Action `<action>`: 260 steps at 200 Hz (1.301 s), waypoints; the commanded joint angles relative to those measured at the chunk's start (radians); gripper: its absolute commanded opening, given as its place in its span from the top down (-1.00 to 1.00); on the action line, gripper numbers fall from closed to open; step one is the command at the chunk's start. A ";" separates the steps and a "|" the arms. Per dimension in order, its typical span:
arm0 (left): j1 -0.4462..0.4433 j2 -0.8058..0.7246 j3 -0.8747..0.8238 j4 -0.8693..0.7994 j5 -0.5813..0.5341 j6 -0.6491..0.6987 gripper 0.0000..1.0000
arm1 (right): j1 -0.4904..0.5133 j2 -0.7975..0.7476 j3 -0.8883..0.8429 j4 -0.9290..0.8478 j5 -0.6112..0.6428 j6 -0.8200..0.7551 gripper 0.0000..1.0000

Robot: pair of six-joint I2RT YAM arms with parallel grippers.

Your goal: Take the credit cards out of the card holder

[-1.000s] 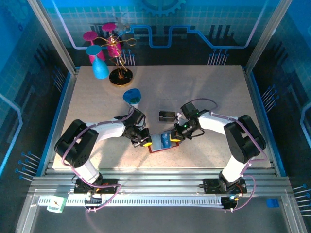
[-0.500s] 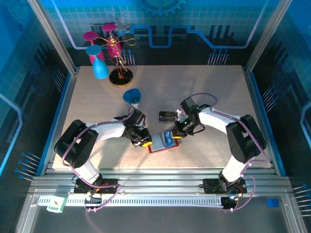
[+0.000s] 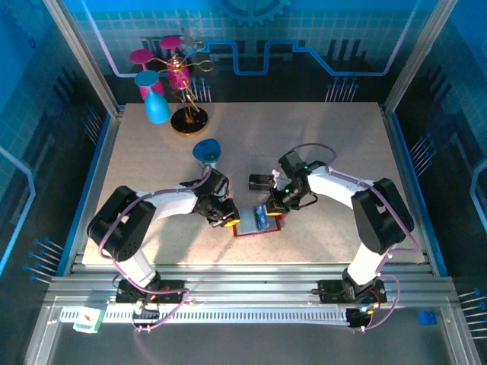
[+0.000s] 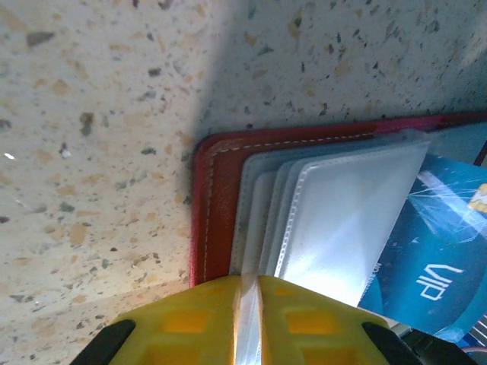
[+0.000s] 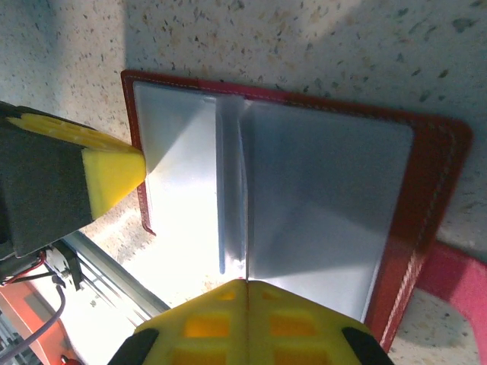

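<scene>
The red card holder (image 3: 249,230) lies open on the table near the front edge, its clear inner sleeves (image 4: 346,217) fanned out. My left gripper (image 4: 247,293) is part open around the edge of one sleeve at the holder's left side (image 4: 207,205). A blue credit card (image 4: 437,262) marked VIP sticks out of the sleeves to the right. In the right wrist view my right gripper (image 5: 247,283) is shut on a thin card edge over the open holder (image 5: 430,198). In the top view the left gripper (image 3: 227,221) and right gripper (image 3: 274,211) flank the blue card (image 3: 261,218).
A small dark object (image 3: 261,182) lies just behind the holder. Farther back are a blue cup (image 3: 205,150) and a round stand (image 3: 189,120) with pink and blue glasses. The left fingertip (image 5: 114,171) shows beside the holder in the right wrist view.
My right wrist has risen a little, and the blue card has tilted up with it. The left arm has stayed in place.
</scene>
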 commanded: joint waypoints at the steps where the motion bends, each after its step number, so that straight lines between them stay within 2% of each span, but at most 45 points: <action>1: -0.005 0.015 0.015 -0.016 -0.038 0.001 0.69 | 0.019 0.021 0.020 0.005 -0.018 0.021 0.93; 27: -0.004 0.002 0.016 -0.023 -0.044 0.004 0.62 | 0.029 0.020 0.014 0.013 -0.022 0.035 0.84; 85: -0.005 -0.012 0.018 -0.030 -0.050 0.005 0.62 | 0.045 -0.001 -0.026 0.049 -0.030 0.087 0.71; 128: -0.004 -0.017 0.020 -0.039 -0.051 0.009 0.61 | 0.050 -0.008 -0.040 0.062 -0.022 0.100 0.74; 162: -0.005 -0.031 0.025 -0.044 -0.060 0.012 0.63 | 0.052 -0.019 -0.050 0.078 -0.023 0.113 0.83; 191: -0.003 -0.051 0.030 -0.042 -0.077 0.014 0.56 | 0.051 -0.039 -0.045 0.063 -0.011 0.106 0.89; 260: 0.017 -0.090 0.057 0.058 -0.129 0.029 0.49 | 0.044 -0.109 0.000 -0.026 0.037 0.021 0.91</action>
